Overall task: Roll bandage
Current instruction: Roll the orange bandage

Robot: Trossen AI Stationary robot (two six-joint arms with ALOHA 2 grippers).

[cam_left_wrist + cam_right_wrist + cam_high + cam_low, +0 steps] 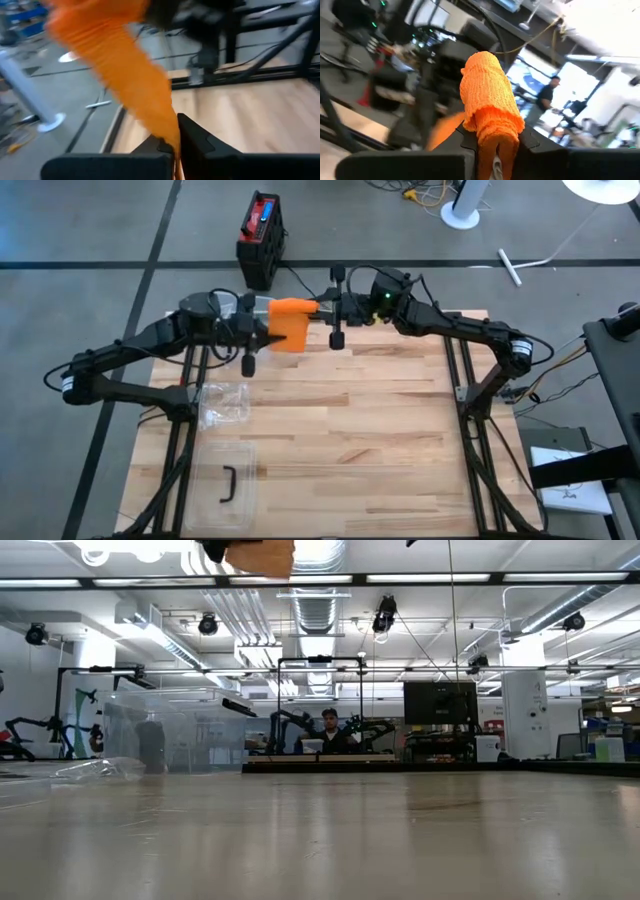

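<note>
Orange gauze filled both wrist views: the bandage (pixel 291 323) hung in the air above the far edge of the table (pixel 380 430), stretched between the two arms. Nearest the front of the table, a clear lidded tub (pixel 226 485) and a crumpled clear bag (pixel 224 404) lay on the left side, untouched. Farther back, the left gripper (pixel 175 145) had its fingers pinched tight on the loose tail of the bandage, the strip running up and away from it toward the other arm. Just beside it, the right gripper (pixel 494 137) was clamped on the rolled part of the bandage, whose wound end stood out beyond the fingers. Judging by this, the rolling was under way, with a short length left free. The next move seemed to call for turning the roll while the tail was kept taut, so that the layers wound evenly. Beyond the table a black-and-red case (pixel 262 238) stood on the floor, and a person (pixel 331 730) sat at a far bench.
</note>
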